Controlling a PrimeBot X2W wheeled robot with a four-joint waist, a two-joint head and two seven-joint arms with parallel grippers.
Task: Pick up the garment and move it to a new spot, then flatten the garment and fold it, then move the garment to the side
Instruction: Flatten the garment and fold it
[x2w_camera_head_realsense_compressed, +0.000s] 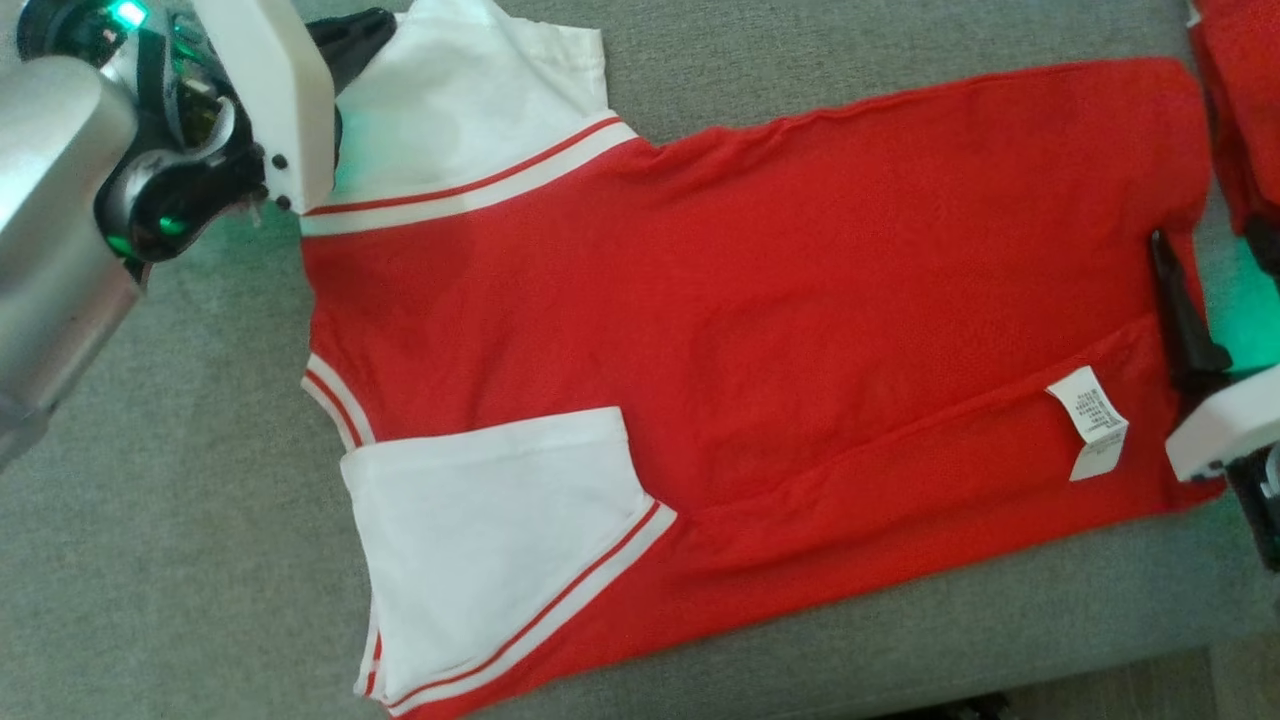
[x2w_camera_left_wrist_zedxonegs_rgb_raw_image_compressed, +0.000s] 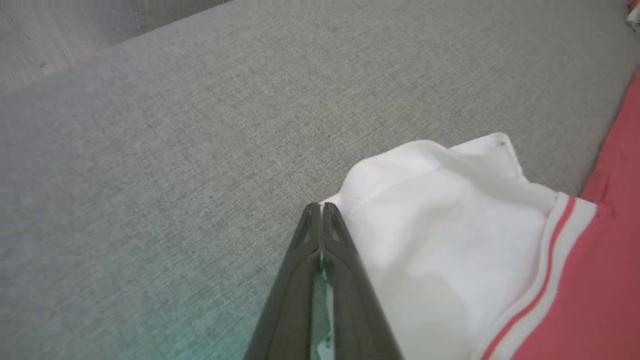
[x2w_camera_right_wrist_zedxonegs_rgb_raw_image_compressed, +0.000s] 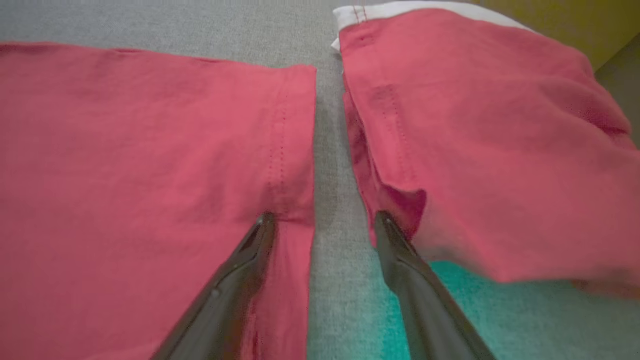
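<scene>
The red shirt (x2w_camera_head_realsense_compressed: 760, 300) lies flat on the grey cushion (x2w_camera_head_realsense_compressed: 150, 500); the left claw (x2w_camera_left_wrist_zedxonegs_rgb_raw_image_compressed: 321, 207) is shut on its far white sleeve (x2w_camera_left_wrist_zedxonegs_rgb_raw_image_compressed: 450, 225), so the open right claw (x2w_camera_right_wrist_zedxonegs_rgb_raw_image_compressed: 324, 216) should pinch the hem (x2w_camera_right_wrist_zedxonegs_rgb_raw_image_compressed: 285, 150) on the right next.

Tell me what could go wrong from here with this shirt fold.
The left claw is shut right at the edge of the white sleeve; it may hold little or no cloth, so the sleeve could slip free when lifted.
The open right claw straddles the hem of the garment, with a second red garment beside one finger; closing might catch both.
</scene>
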